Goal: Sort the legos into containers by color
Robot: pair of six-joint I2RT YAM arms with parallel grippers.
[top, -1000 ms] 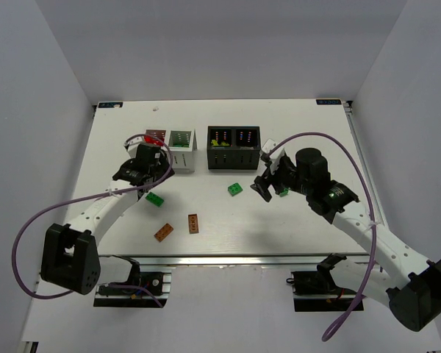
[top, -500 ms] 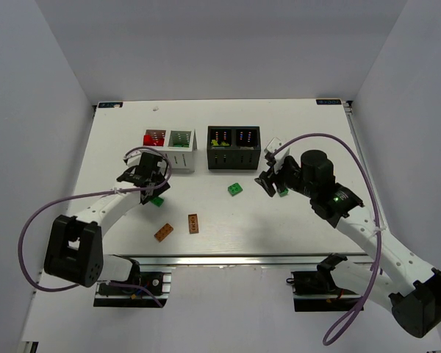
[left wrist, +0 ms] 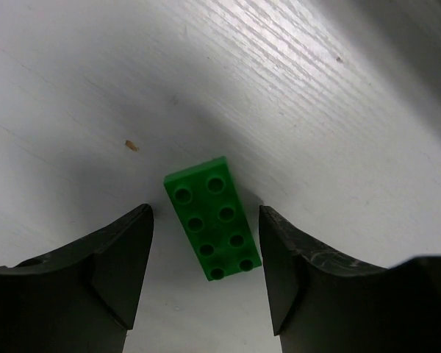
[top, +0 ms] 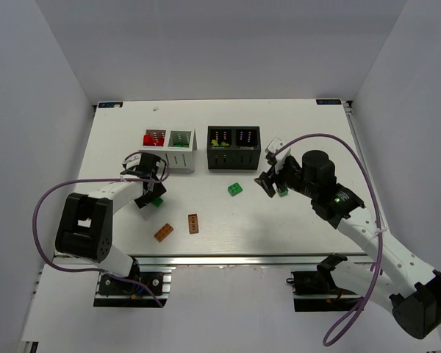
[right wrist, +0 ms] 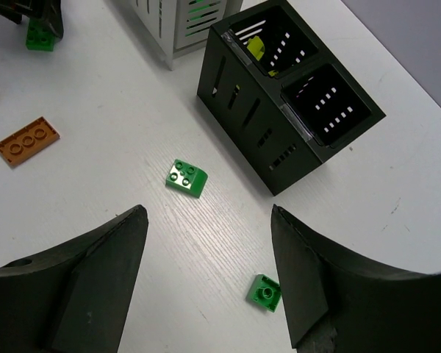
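The left gripper (top: 150, 193) has been brought down from the white container (top: 182, 156) to a green lego (left wrist: 213, 218) lying flat on the table in front of it, so a new pick is judged to be prepared. Only in the left wrist view is it shown that its fingers stand spread on both sides of this lego, with gaps left and nothing grasped yet. The right gripper (right wrist: 206, 243), hardly moved, is seen parted and empty, with a small green lego (right wrist: 264, 292) close by.

Green brick (right wrist: 187, 179) lies near black box (right wrist: 257, 140) — pincer (right wrist: 207, 217) spread.
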